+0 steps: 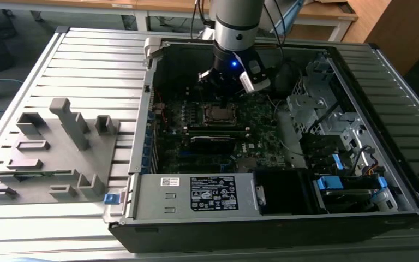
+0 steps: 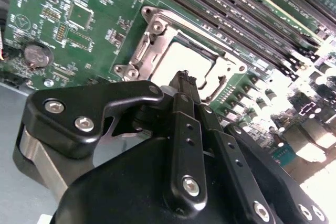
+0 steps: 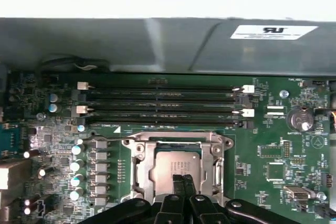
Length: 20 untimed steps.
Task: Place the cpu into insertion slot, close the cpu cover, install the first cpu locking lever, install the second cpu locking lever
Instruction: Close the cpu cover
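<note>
Hand [image 3: 183,180], closed on nothing, sits by the cover [image 3: 140,171] over the cpu [image 3: 170,163]. An off-centre press could slip and gouge the motherboard [image 3: 273,150].

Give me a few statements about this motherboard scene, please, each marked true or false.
1. The cpu sits in the insertion slot. True.
2. Long memory slots run beside the insertion slot. True.
3. The cpu cover stands raised. False: it lies flat, framing the cpu.
4. The gripper hangs over the memory slots. False: it is shut, over the cpu.
</note>
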Each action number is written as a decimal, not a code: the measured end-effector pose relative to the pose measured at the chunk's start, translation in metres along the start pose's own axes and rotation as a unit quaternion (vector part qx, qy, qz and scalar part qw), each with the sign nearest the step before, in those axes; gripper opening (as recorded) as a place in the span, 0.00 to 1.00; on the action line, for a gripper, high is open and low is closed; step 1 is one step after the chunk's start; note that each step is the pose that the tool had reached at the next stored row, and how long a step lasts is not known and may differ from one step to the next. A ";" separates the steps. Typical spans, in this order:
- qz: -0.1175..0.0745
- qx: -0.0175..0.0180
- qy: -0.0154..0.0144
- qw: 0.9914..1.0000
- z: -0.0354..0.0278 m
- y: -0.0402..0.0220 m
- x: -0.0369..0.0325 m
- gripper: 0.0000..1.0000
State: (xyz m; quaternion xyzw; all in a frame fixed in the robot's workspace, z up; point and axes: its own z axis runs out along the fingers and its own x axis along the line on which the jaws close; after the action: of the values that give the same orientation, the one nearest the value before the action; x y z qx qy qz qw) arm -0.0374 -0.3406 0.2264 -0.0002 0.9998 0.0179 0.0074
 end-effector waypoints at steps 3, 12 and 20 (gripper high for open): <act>0.000 0.000 0.000 1.000 0.0000 -0.0003 -0.0002 0.11; 0.000 0.000 -0.002 1.000 0.0015 -0.0028 0.0002 0.11; -0.001 0.000 -0.003 1.000 0.0018 -0.0028 0.0007 0.11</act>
State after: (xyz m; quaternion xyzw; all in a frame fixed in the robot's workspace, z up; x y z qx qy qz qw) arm -0.0380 -0.3433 0.2245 -0.0008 0.9998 0.0183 0.0104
